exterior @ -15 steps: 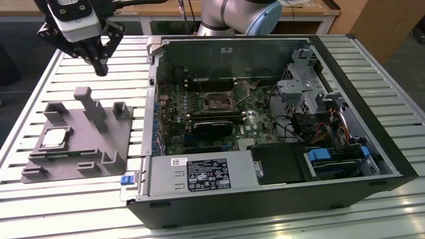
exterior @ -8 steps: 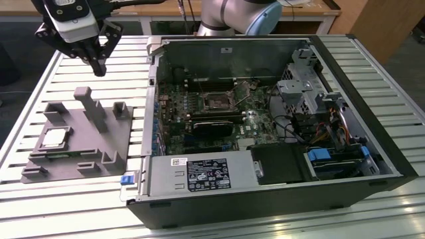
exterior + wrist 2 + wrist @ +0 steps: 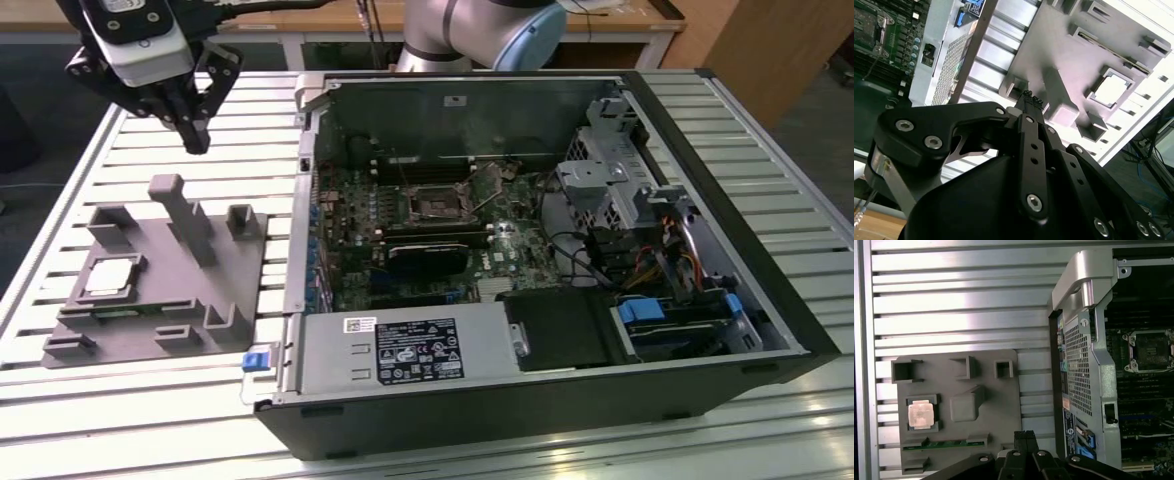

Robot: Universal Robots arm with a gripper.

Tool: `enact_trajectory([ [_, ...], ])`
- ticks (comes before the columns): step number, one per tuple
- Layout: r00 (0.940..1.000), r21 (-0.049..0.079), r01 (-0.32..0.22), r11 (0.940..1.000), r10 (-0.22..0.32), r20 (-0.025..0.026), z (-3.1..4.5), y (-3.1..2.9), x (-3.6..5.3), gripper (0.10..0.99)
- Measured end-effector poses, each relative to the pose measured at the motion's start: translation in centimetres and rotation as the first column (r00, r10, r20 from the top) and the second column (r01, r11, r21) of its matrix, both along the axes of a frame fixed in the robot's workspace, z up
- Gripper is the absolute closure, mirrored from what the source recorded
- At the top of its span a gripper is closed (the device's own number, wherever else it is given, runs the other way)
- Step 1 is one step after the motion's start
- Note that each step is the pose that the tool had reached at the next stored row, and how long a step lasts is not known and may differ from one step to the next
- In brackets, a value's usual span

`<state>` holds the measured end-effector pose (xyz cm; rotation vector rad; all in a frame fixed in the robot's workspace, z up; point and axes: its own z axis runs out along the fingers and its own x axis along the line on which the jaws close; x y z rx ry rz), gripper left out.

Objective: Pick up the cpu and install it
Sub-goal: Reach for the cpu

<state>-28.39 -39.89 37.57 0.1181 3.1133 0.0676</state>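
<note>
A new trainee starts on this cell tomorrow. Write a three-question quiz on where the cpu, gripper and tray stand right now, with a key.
1. True or false: the cpu sits in the motherboard socket.
2. The gripper is: A) shut on the cpu; B) shut and empty, outside the computer case; C) open, inside the case.
3. Fill in: the grey tray lies on the exterior view's ____ of the case.

Key:
1. False. The cpu lies in a recess of the tray.
2. B.
3. Left.
</note>
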Motion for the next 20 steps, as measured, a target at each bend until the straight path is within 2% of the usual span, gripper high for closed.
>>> enact_trajectory([
  [20, 1.0000, 0.000, 0.000, 1.0000, 0.000, -0.0001, -0.16, 0.00, -1.03, 0.980],
])
